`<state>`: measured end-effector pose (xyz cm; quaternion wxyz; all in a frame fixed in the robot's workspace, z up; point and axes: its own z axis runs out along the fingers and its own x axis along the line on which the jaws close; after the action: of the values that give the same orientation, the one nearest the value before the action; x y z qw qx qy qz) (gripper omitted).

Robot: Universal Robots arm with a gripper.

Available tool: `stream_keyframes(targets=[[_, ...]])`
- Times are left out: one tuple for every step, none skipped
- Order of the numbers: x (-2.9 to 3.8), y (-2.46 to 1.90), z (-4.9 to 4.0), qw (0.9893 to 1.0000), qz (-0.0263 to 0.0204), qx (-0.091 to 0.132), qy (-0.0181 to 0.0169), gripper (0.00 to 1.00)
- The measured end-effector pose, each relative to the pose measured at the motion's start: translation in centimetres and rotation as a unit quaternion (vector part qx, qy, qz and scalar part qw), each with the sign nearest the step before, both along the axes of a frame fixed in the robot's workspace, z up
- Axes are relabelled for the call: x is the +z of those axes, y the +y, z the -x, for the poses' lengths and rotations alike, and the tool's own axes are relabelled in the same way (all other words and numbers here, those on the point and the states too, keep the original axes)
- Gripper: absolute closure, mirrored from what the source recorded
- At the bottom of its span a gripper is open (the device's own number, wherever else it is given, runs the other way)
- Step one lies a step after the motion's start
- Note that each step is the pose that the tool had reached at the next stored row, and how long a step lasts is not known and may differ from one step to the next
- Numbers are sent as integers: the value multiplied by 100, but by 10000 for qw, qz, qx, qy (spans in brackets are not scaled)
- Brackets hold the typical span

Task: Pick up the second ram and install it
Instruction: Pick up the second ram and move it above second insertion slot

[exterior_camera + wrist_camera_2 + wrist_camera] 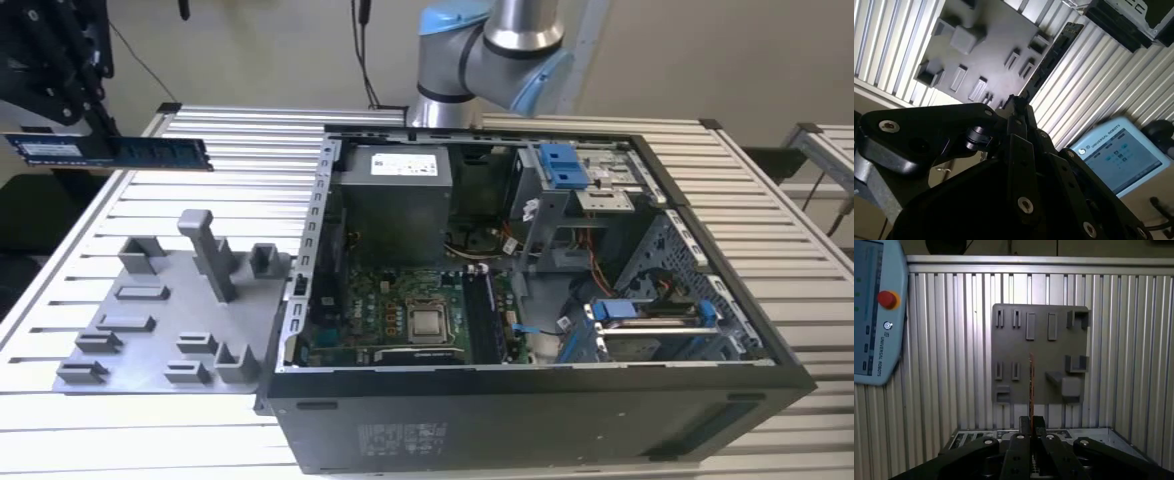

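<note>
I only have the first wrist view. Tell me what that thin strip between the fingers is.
Observer: In the exterior view it is the second ram seen broadside, a flat blue-green stick with a pale label.
Operator: Say whether it is off the holder tray.
Observer: Held by the fingers, it hangs level in the air, clear of the holder tray.
Operator: Place the case for me.
Observer: The open computer case stands to the exterior view's right of the tray, motherboard exposed.
</note>
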<state>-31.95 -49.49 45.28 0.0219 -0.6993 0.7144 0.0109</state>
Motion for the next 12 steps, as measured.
stream_keyframes(targets=[[0, 0, -14, 10000, 0, 0, 0, 85], [-1, 0, -27, 10000, -1, 0, -1, 85], [0, 0, -43, 10000, 0, 0, 0, 85], [0, 0, -57, 10000, 0, 0, 0, 85], [0, 0, -73, 10000, 0, 0, 0, 85], [0, 0, -87, 10000, 0, 0, 0, 85], [0, 0, -100, 10000, 0, 0, 0, 85], [-1, 0, -114, 10000, -1, 0, 0, 85], [0, 0, -127, 10000, 0, 0, 0, 85], [0, 0, -141, 10000, 0, 1, 0, 85], [0, 0, -155, 10000, 0, 0, 0, 85], [0, 0, -170, 10000, 0, 0, 0, 85]])
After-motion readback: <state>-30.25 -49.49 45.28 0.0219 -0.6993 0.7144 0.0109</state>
